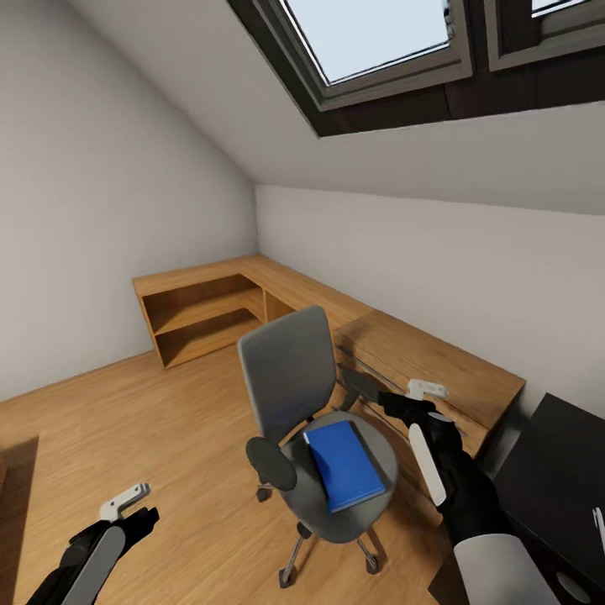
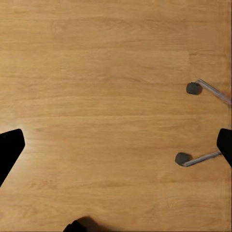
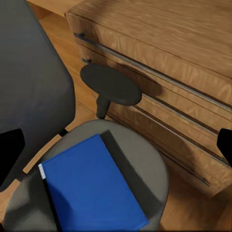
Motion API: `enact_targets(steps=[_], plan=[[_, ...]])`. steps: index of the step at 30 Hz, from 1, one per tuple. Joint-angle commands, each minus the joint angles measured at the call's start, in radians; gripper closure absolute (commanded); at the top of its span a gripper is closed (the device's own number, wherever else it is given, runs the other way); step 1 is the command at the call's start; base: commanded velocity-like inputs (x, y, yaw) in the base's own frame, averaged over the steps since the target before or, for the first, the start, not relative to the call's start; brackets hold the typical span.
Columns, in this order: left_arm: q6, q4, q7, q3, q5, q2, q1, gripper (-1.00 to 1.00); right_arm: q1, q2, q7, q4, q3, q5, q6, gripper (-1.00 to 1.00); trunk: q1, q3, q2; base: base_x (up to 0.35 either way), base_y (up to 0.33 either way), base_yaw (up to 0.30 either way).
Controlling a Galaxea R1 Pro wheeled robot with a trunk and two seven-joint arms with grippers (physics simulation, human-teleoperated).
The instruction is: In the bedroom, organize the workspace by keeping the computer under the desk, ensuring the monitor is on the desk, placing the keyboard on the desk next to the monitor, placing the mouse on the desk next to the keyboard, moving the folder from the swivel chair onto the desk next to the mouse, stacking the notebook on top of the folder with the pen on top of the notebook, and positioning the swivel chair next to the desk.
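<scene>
The swivel chair (image 1: 290, 378) stands mid-room on the wood floor, its grey back toward the wall. On its seat (image 3: 145, 154) lies the blue folder (image 1: 344, 464) (image 3: 92, 193), flat, with its dark spine edge showing. My right gripper (image 1: 412, 397) (image 3: 118, 145) hangs open above the seat's far side by the armrest (image 3: 110, 84), apart from the folder and holding nothing. Low at the left, my left gripper (image 1: 134, 508) (image 2: 116, 145) is open over bare floor, empty. The black desk (image 1: 563, 470) shows at the lower right corner, with a thin white pen (image 1: 598, 525) on it.
A light wooden chest (image 1: 437, 370) (image 3: 169, 72) with long bar handles stands close behind the chair. Low wooden open shelving (image 1: 210, 311) runs along the far corner. Two chrome chair legs with castors (image 2: 193, 88) lie in the left wrist view. A sloped ceiling with skylights is overhead.
</scene>
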Motion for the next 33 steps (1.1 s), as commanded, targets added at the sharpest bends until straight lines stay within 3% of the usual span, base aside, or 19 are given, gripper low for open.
enact_targets(steps=[1,6,18,33], plan=[[0.002,-0.009,0.003,-0.001,0.010,0.001,-0.002,-1.00,-0.001,0.000,-0.006,0.002,0.000,-0.011,0.004,-1.00,0.000,-0.001,-0.001,0.000,0.000,0.005],[0.003,-0.076,-0.015,-0.004,0.007,-0.001,-0.008,-1.00,-0.001,0.005,-0.001,0.015,0.027,-0.014,0.001,-1.00,0.000,-0.001,-0.001,0.000,0.000,0.001],[0.003,-0.079,-0.013,-0.004,0.009,-0.003,-0.008,-1.00,-0.001,0.005,-0.003,0.016,0.033,-0.014,0.001,-1.00,0.000,-0.001,-0.001,0.000,0.000,0.015],[0.003,-0.079,-0.011,-0.003,0.009,-0.003,-0.008,-1.00,-0.001,0.005,-0.004,0.015,0.034,-0.014,0.000,-1.00,0.000,-0.001,-0.001,0.000,0.000,0.240]])
